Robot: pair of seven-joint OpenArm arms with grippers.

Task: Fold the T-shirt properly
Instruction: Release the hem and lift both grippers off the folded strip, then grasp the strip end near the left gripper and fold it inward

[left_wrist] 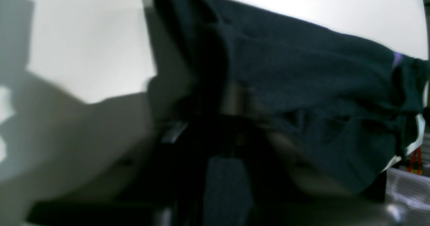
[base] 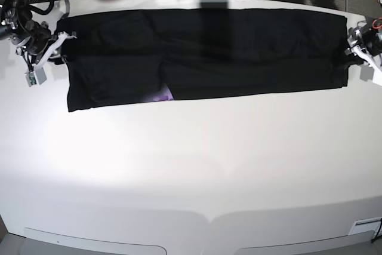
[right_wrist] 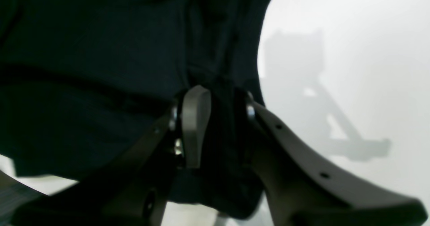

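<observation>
Above the far half of the white counter (base: 191, 165) the T-shirt (base: 209, 52) is held stretched into a long black band, plain side up, with a small flash of purple print peeking out at its near edge, left of the middle. At each short end an arm holds it: the right claw (right_wrist: 215, 118) holds a bunched fold of the black cloth, fabric pinched between its grey fingers (right_wrist: 196, 118). The left claw (left_wrist: 235, 100) is blurred and half buried under draped cloth; it looks closed on the hem, though the view is too soft to be sure.

The step in hand seems to be tensioning the band before the next fold. To do it well, both arms should pull evenly and keep the same height, so the long edges stay parallel. Uneven pull would probably skew the near edge further, where it already steps at the purple patch.
</observation>
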